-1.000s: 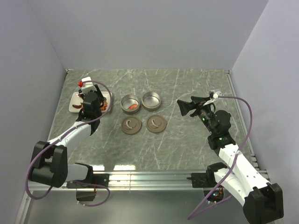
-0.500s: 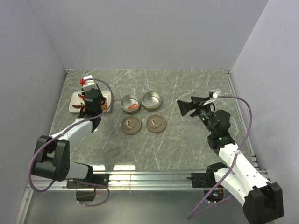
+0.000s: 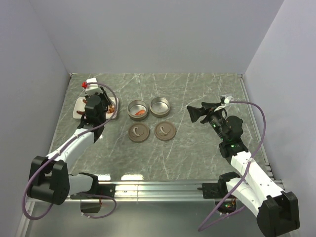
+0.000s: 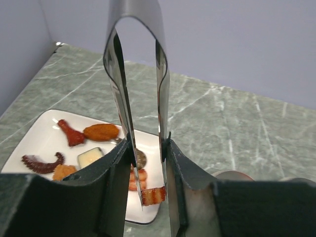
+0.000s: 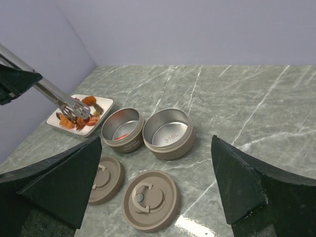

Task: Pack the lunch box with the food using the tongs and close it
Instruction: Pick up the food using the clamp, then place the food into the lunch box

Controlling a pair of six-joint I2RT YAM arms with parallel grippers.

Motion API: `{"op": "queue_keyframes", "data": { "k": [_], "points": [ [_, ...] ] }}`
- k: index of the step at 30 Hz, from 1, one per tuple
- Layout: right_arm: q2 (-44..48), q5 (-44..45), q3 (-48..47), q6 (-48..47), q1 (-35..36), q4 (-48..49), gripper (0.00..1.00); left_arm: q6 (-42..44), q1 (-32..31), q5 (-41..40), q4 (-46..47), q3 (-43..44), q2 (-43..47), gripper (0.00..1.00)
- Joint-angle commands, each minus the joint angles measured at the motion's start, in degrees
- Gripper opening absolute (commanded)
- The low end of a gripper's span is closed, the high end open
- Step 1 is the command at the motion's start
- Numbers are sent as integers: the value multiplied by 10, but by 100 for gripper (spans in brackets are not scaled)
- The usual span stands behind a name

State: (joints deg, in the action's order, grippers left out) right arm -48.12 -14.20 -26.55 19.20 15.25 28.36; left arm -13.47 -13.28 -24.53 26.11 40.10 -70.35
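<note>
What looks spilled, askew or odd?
Nothing stands out: both round metal tins upright, brown round lids flat, small food pieces only on the white rectangular plate, in the left tin and between the steel tongs' tips.

Top external: high behind the near edge of the desk, looking down on all of it; the white plate lies left and far.
Left wrist: very near, just above the plate's near-right corner, looking along the tongs across the plate.
Right wrist: low, well right of the plate, facing it past two open tins.
Shared: all three views see the plate; the top external and right wrist views share the tins.
</note>
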Motion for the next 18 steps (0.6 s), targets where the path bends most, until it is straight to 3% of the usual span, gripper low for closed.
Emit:
{"op": "queue_keyframes", "data": {
  "k": [1,18],
  "points": [
    [-4,9,1,-2,2,26,98,-9,-17,36,11,37,17,27],
    [11,28,9,-10,3,19,98,7,-133,106,14,177,-100,28]
  ]
}}
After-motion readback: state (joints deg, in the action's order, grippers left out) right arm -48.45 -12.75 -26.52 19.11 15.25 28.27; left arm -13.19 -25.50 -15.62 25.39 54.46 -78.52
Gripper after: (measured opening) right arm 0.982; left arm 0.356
